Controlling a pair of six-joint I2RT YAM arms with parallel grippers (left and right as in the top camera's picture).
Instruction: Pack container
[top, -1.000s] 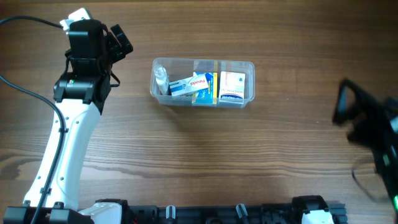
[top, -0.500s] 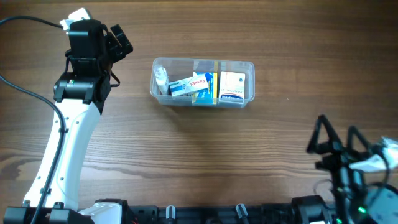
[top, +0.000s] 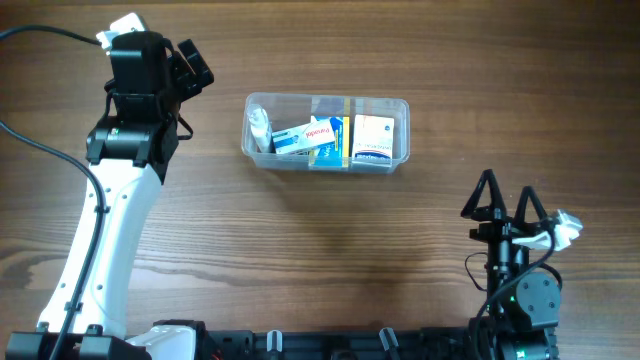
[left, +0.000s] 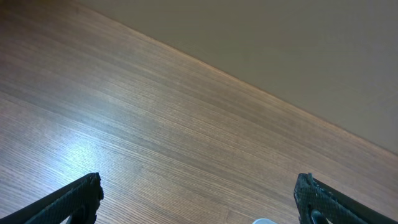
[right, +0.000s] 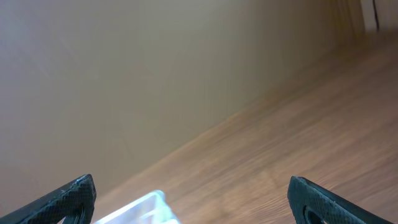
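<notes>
Several small things lie inside the container (top: 290, 164), a clear plastic rectangular tub with rounded corners and a rim that sits on the far middle of the brown wooden table (top: 330, 260). They are a white bottle (top: 260, 125) at its left end, a tilted blue-and-white cardboard box (top: 303, 137), a yellow-edged box (top: 338, 140) and a white box with blue print (top: 373, 138) at its right end.

The left gripper (top: 195, 62) hangs off to the tub's left, well apart from it. The right gripper (top: 507, 200) is near the front edge, also well apart. Each wrist view shows its two fingertips spread wide with nothing between them.

The main risk I see is the tub itself. It looks light and nothing braces it, so a finger catching the rim could push it along the wood or tip it. The tilted box seems to ride over its neighbours, and a careless press could wedge it or knock the bottle over.

No loose item shows anywhere on the table, so I cannot tell what remains to pack. Most print on the boxes is too small to read. A pale translucent shape (right: 146, 208) at the bottom edge of the right wrist view may be the tub, but it is cut off. The left wrist view shows bare wood, wall and a small pale rounded thing at its bottom edge.
</notes>
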